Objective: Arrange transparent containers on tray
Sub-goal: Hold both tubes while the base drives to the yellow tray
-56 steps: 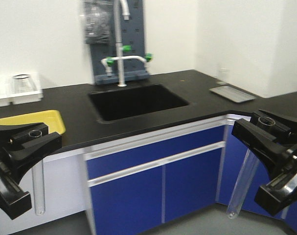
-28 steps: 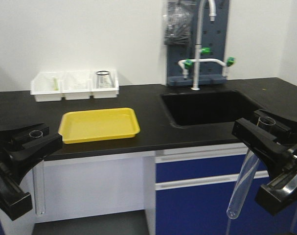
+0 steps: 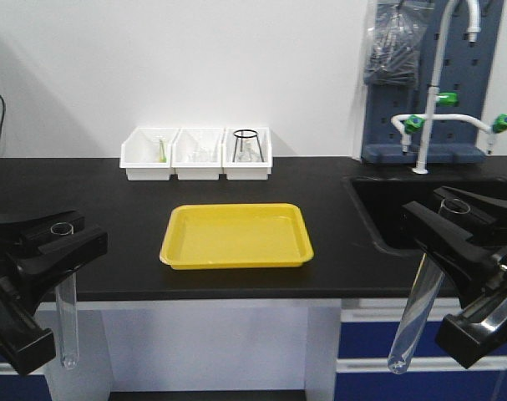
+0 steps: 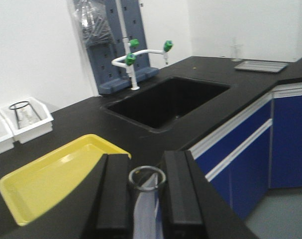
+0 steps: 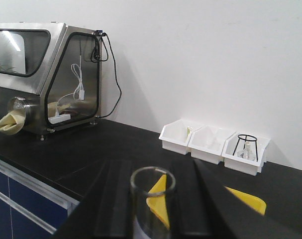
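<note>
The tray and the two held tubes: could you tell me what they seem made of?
The tray looks like glossy yellow plastic: uniform colour, moulded rounded rim, soft sheen. The left tube and right tube look like clear glass, see-through with bright edges, though clear plastic cannot be excluded.

Place: I work in a laboratory.
Bench: black worktop [image 3: 111, 209] with a deep sink [image 4: 165, 99].
Tap: gooseneck faucet [image 4: 128, 50] with green valves, pegboard drying rack [image 4: 98, 59] behind it.
Equipment: steel glovebox [image 5: 36, 74]; glassware in white bins [image 3: 196, 154].
</note>
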